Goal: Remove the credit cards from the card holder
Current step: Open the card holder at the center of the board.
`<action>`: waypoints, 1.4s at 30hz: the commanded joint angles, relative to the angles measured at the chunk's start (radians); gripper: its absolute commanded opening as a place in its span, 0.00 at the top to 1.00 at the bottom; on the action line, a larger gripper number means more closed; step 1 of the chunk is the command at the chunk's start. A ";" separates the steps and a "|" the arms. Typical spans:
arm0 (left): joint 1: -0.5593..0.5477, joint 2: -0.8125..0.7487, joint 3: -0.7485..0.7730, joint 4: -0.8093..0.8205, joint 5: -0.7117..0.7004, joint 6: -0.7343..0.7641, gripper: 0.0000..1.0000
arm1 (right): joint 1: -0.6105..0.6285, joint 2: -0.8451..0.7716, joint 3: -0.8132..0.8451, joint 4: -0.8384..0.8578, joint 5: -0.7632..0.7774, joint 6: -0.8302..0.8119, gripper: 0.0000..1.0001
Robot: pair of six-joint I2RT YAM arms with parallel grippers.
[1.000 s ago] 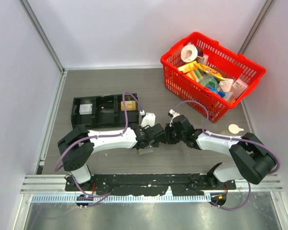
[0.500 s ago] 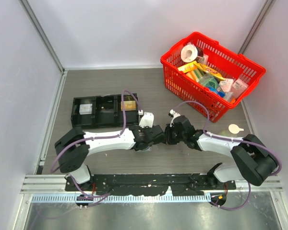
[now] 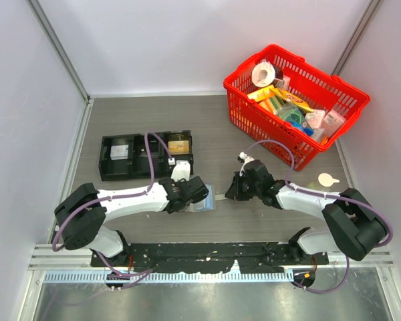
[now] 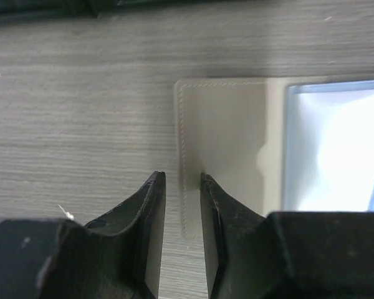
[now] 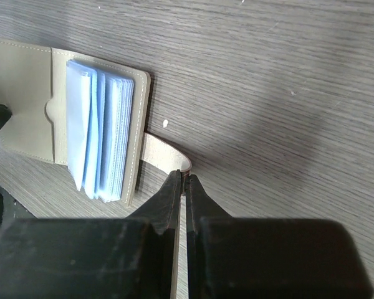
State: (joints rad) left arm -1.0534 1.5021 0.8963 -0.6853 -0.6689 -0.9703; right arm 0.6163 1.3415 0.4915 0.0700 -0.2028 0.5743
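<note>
L pincer (image 4: pixel 182 182): jaws nearly together with a narrow gap. The stitched edge of the card holder (image 4: pixel 221 143), its grey flap, lies below that gap.

R pincer (image 5: pixel 184 179): closed tight, tips pinching the end of the closing strap (image 5: pixel 163 156).

The holder lies opened flat on the worktop (image 5: pixel 268 75), between the two pincers and touching only R. In the top view it's at 3 o'clock from the L tips and 9 o'clock from the R tips. Its long axis runs 9–3, along the line joining the pincers.

In the R wrist view the strap leads off toward 10 o'clock to the pocket stack (image 5: pixel 103 134), pale blue clear sleeves fanned a bit, with the grey flap beyond at 9. In the L wrist view the flap runs up toward 12 and the sleeves sit at 2 o'clock.

Credit cards: I can't pick out any single one. My guess is they're inside the sleeves, none out yet.

My read: R is nearer the sleeves but busy on the strap, and L is over the far flap. One end has to stay anchored while the other pincer goes for a sleeve mouth, and I can't tell which way the mouths face.

Farther out in the top view, the black tray (image 3: pixel 145 155) is at 11 o'clock from L and the red basket (image 3: pixel 294 100) at 1 o'clock from R, both well apart.
</note>
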 commanded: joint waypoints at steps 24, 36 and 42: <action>0.056 -0.265 -0.188 0.224 0.178 -0.077 0.69 | 0.078 0.034 0.286 -0.125 -0.156 -0.050 0.72; 0.056 -0.483 -0.184 0.354 0.316 -0.065 0.51 | 0.200 0.310 0.416 0.051 -0.234 -0.016 0.74; 0.056 -0.465 -0.207 0.398 0.353 -0.079 0.57 | 0.220 0.419 0.440 0.068 -0.245 -0.019 0.75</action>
State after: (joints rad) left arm -0.9981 1.0286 0.6971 -0.3626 -0.3450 -1.0409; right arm 0.8249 1.7267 0.8986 0.0860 -0.4255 0.5518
